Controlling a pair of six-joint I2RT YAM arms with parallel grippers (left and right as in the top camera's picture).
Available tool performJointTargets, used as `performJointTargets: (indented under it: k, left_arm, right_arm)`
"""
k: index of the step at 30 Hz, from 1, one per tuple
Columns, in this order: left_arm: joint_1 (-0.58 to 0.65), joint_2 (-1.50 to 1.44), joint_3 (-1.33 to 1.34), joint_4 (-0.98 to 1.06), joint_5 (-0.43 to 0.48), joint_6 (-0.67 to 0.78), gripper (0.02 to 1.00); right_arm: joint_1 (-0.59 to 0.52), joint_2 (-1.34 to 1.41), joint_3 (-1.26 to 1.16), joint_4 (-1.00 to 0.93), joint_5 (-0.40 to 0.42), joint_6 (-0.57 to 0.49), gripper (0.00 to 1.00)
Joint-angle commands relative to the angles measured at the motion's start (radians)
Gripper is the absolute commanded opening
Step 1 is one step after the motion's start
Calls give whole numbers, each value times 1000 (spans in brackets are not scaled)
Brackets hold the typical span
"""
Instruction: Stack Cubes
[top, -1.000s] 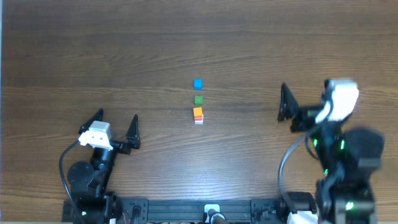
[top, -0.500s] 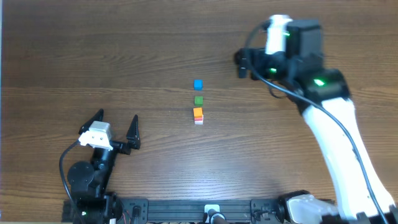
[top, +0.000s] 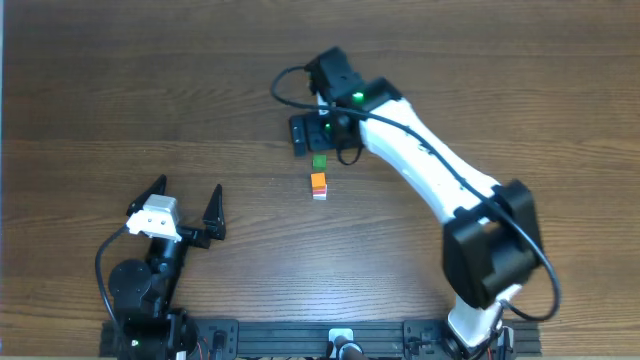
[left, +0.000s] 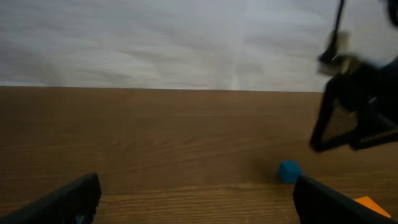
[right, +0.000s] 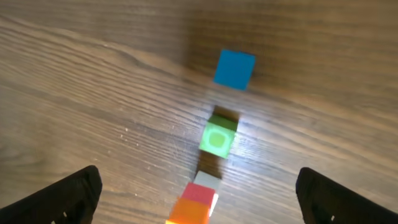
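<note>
Top view shows the left arm low at the left of the wooden surface (top: 520, 80). The left claw (top: 186, 192) is open, its two fingers spread wide with nothing between them, well apart from every cube. The right arm reaches across the middle of the surface, and the right claw (top: 316, 135) sits at the far end of the cube row.

Cube layout, in one straight line running away from the arm bases:
- Blue cube (right: 234, 69): farthest from the bases, alone on the surface, just beyond the green cube with a gap between them.
- Green cube (top: 319, 161): in the middle of the row, alone on the surface, apart from both neighbours.
- Cube stack (top: 318, 184): nearest the bases, with an orange face uppermost. In the right wrist view, red and a pale cube show beneath the orange one.

Right wrist view: the right claw (right: 198, 180) is open, with the fingers at the two lower corners, set wide apart. It hangs above the row and touches no cube, and the green cube (right: 217, 138) lies roughly on the centre line between the fingers.

Left wrist view: the left claw (left: 196, 190) is open and empty. The blue cube (left: 289, 171) rests on the surface ahead of it, with the right claw (left: 351, 127) raised just beside and above that cube. A corner of the orange cube (left: 371, 205) shows near the left claw's finger.
</note>
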Motion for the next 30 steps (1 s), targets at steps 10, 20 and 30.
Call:
performJointTargets:
  k: [10, 20, 30]
  left_arm:
    - [-4, -6, -5, -2, 6, 11, 996]
    - [-4, -6, -5, -2, 6, 11, 1000]
    - [-4, -6, -5, -2, 6, 11, 998]
  right_arm:
    - [51, 160, 90, -93, 98, 161, 993]
    - [69, 225, 88, -66, 142, 165, 991]
    - [70, 238, 87, -41, 204, 166, 954]
